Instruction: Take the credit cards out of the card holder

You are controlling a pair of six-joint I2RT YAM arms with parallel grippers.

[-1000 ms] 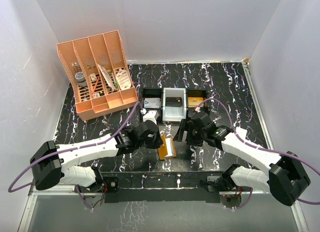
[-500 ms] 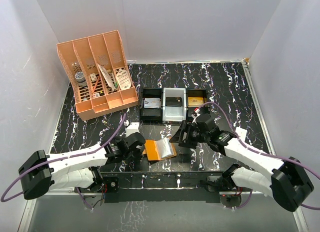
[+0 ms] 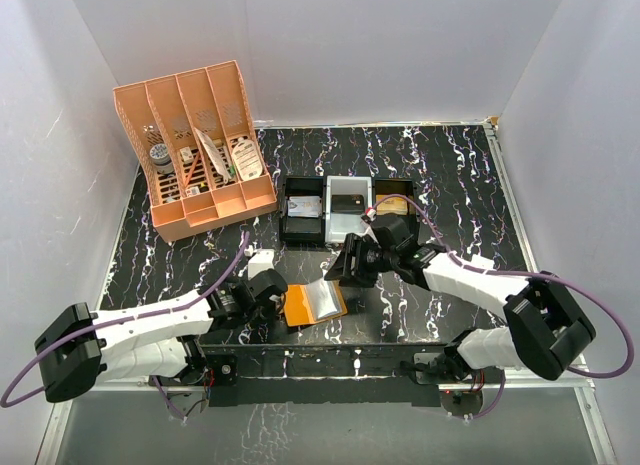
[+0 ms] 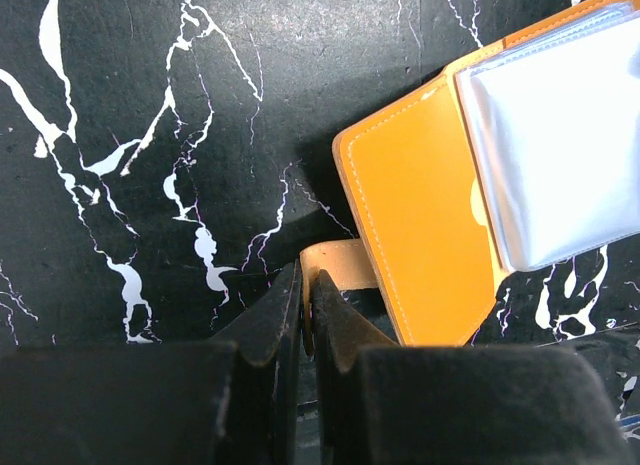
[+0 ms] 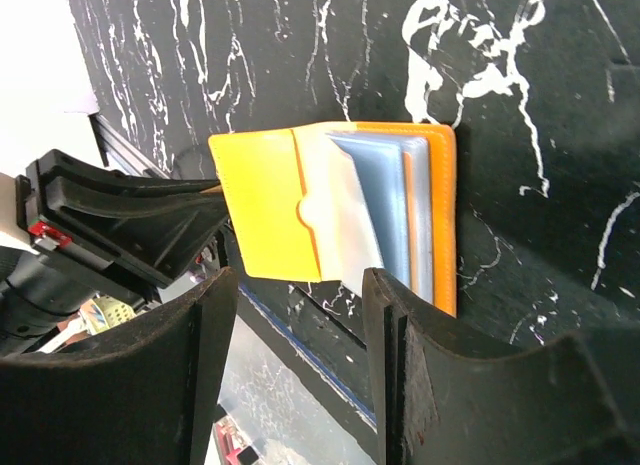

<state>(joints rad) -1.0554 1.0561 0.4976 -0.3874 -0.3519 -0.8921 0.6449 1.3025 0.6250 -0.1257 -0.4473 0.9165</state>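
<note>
Over the card holder [image 3: 299, 307], now open, the right tool [image 5: 300, 300] hangs apart. Left tool [image 4: 305, 290] pinches its edge; plastic sleeves [image 5: 385, 220] show.

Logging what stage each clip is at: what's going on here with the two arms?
The left gripper is shut on an edge flap of the small flat orange leather-like bifold card holder, which lies open on the black marbled table. The right gripper, jaws apart, hangs over the thin pale blue-white plastic sleeves inside it. No card is out yet.
</note>
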